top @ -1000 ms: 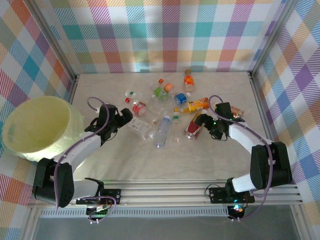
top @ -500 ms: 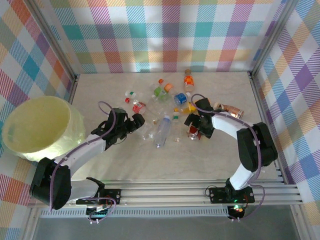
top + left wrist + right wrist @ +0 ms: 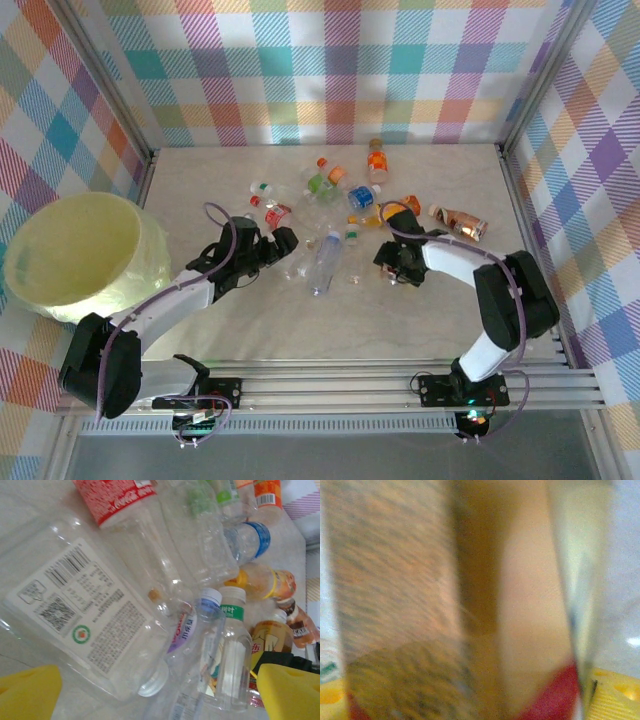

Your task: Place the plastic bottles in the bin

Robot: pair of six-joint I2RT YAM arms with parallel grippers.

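Left gripper (image 3: 283, 245) is wide open, nothing in it. The clear bottle (image 3: 95, 625) (white label, barcode) lies flat right in front of it, on the side away from the bin (image 3: 148, 252). In the left wrist view its long axis runs diagonally, base up-left, white cap down-right. So it sits skewed across the gap between the yellow pads (image 3: 27, 692), not square to them. My read: you'll want some wrist roll before closing, or the pads catch it cornerwise and it squirts out.

Right gripper (image 3: 393, 262) is farther from the bin, past the pile (image 3: 325, 200). The right wrist view has a brown bottle (image 3: 420, 605) with red at its foot, hard up against the lens and between the pads. Its long axis looks up-down there, across the jaw line, which is the orientation you want. Can't tell whether the pads are clamped on it or just straddling it; too blurred.

What matters: the bin sits off to the left arm's side, well apart from every bottle, so the left arm is the nearer one. The right arm's bottle has the whole pile between it and the bin, so I'd expect that to be the long carry. One amber bottle (image 3: 458, 222) lies farthest from the bin, on its own.

Every bottle I can see is on the table (image 3: 250, 320); I'd call the task near its start.
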